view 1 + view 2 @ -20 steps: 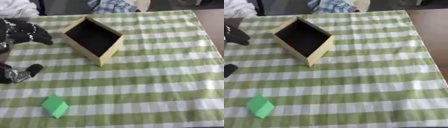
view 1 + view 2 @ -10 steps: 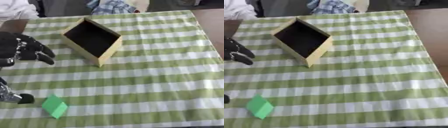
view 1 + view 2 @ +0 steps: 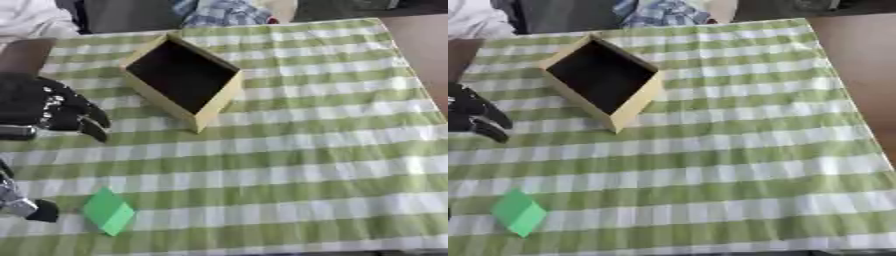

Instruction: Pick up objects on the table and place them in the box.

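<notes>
Partly cropped left hand (image 3: 48, 107).

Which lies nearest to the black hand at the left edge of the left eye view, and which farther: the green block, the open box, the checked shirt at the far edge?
Measured from the hand:
1. Green block, below it near the front edge.
2. Open box, to its right, toward the table's middle; farther than the block.
3. Checked shirt, beyond the cloth's far edge, farthest.
</notes>
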